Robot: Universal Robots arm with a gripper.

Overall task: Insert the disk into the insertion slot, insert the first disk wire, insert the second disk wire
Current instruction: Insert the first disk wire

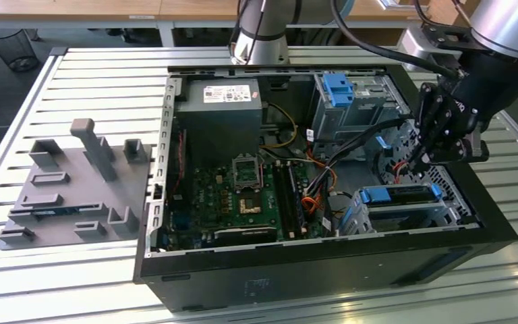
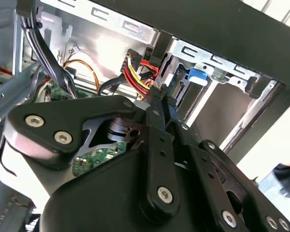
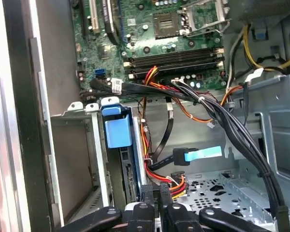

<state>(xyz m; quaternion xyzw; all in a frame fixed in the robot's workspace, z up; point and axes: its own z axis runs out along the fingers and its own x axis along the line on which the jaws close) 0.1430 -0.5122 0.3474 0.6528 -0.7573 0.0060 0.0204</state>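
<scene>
Labels first: white label (image 1: pixel 224 93) on the PSU (image 1: pixel 218 128), print can't be made out, no other writing legible. PC case (image 1: pixel 331 270) lies open side up on a slatted metal surface (image 1: pixel 88 81). Grey fixture (image 1: pixel 70 189) sits at the exterior view's left, mesh bin (image 1: pixel 11 44) on the floor beyond, wooden desks (image 1: pixel 106 8) at the back.

Now the action: disk (image 1: pixel 401 194), blue carrier & all, sits in the slot (image 1: pixel 403 216), near corner of the case on the exterior view's right. First wrist view has the disk (image 3: pixel 118 133) edge-on inside the slot's silver frame.

Pincer (image 1: pixel 417 162) is down inside the case, just beside the slot. In both wrist views the pincer (image 2: pixel 157 94) is pinched closed on the plug of a red-yellow-black wire (image 2: pixel 142 72).

Blue cable (image 3: pixel 203 153) hangs loose over the perforated floor, apart from the disk. Taller cage w/ blue clip (image 1: pixel 340 88) stands further back.
</scene>
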